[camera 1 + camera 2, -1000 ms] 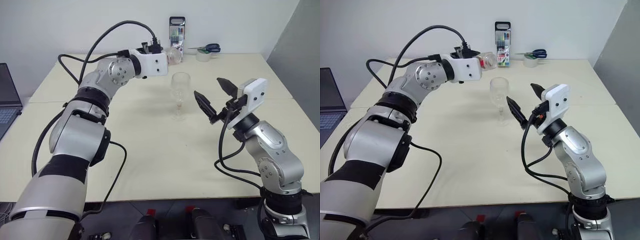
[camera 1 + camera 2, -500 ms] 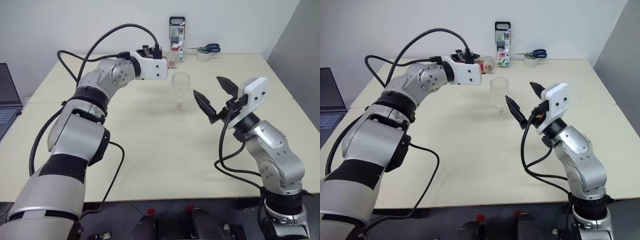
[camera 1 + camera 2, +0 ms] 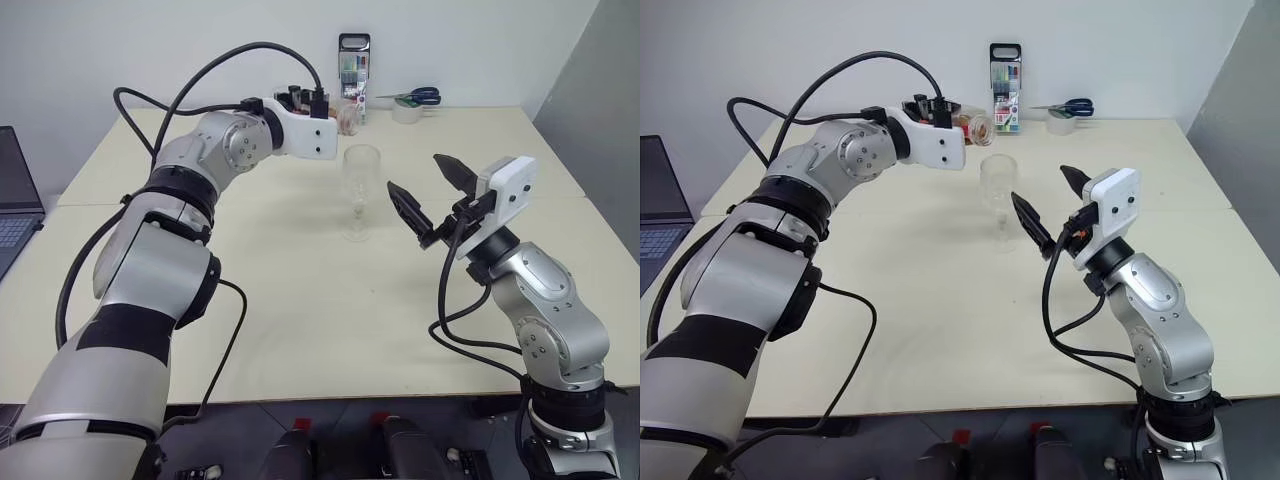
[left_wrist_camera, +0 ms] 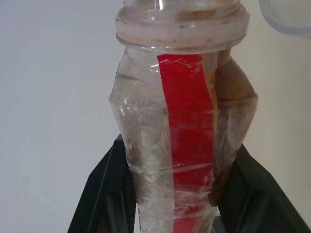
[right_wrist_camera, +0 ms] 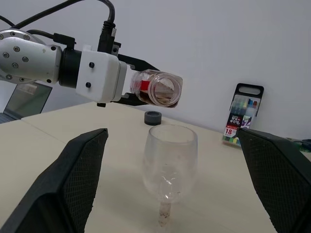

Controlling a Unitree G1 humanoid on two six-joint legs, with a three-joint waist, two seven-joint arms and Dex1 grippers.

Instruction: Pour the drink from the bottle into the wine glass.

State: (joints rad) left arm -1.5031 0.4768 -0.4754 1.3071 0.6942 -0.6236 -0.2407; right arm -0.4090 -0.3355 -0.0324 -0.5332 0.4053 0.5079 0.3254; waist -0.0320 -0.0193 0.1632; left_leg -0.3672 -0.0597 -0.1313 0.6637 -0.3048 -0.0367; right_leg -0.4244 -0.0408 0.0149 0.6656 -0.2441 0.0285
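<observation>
Right wrist view puts the risk plainly: my left pincer (image 5: 138, 80) is clamped tight on the bottle (image 5: 158, 88), which lies about level with its open mouth facing out, above the wine glass (image 5: 170, 162) but off to one side of the rim, not squarely over the bowl. In the left wrist view a little amber drink (image 4: 233, 90) sits along one side of the bottle, and my black fingers (image 4: 104, 187) pinch the crumpled plastic. If I tip further from here, I judge the stream could fall outside the rim and onto the worktop (image 3: 300, 300). The soft bottle may also buckle or twist in my grip. The glass stands on a thin stem; a knock from the bottle neck could topple it. My right pincer (image 3: 425, 190) waits wide open and empty just beside the glass, close enough to bump it.
</observation>
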